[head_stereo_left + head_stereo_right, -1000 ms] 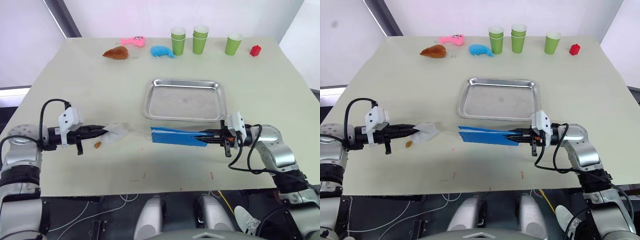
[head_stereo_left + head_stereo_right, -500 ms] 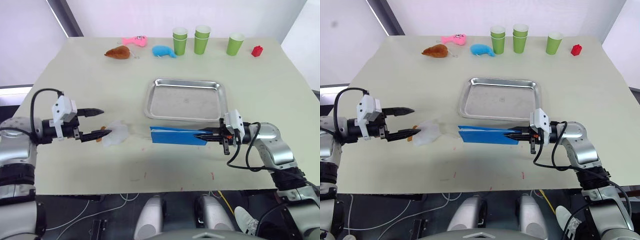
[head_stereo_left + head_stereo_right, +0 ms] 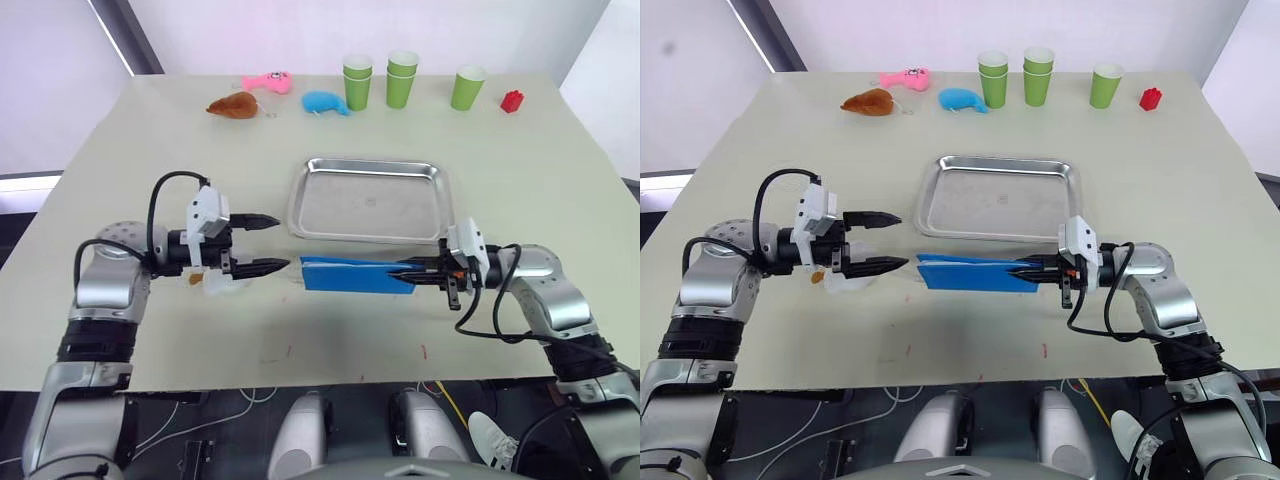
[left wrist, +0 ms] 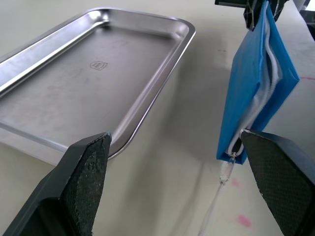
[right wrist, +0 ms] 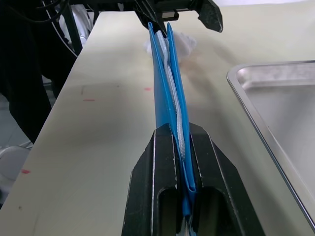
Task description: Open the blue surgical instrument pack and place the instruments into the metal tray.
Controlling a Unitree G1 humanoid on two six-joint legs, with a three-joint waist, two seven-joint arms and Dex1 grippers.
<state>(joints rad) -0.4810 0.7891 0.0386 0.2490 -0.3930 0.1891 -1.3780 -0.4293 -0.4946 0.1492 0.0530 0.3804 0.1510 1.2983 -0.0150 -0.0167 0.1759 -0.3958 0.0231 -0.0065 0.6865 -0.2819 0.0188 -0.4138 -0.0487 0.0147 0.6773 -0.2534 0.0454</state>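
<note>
The pack (image 3: 355, 276) sits just near of the tray (image 3: 369, 199), between my left gripper (image 3: 264, 243) and right gripper (image 3: 405, 271).

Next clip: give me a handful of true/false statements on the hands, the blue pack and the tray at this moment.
1. The right hand is shut on the blue surgical instrument pack. True.
2. The metal tray holds scissors. False: it holds no instruments.
3. The left hand is open. True.
4. The pack lies flat inside the tray. False: it is held on edge beside the tray, over the table.
5. The left hand grips the pack. False: its fingers are apart, near the pack's free end.
</note>
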